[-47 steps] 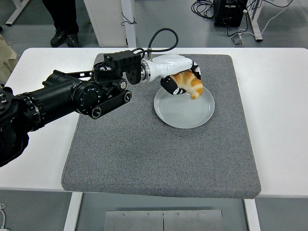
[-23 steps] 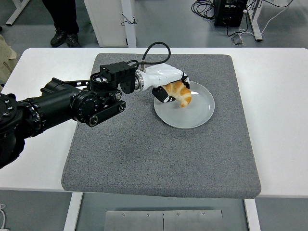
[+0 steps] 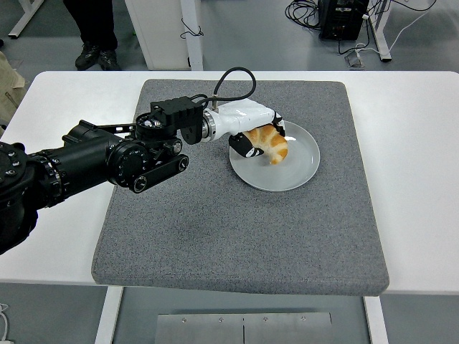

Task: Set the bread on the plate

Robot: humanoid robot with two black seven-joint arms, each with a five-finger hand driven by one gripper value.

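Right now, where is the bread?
In the head view, the bread is over the left part of the plate, held in the left hand, on the grey mat.

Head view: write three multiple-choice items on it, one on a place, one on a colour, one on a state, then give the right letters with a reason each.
1. Where is the bread?
A. over the left part of the plate
B. on the bare white table, right of the mat
C. at the mat's near edge

2. What colour is the mat under the plate?
A. red
B. grey
C. yellow

3. What is the left hand doing?
A. resting flat and empty on the table
B. closed around the bread
C. gripping the plate's rim

Answers:
1. A, the golden bread shows against the plate's left half.
2. B, the mat is speckled grey on the white table.
3. B, the white hand's fingers curl round the bread.
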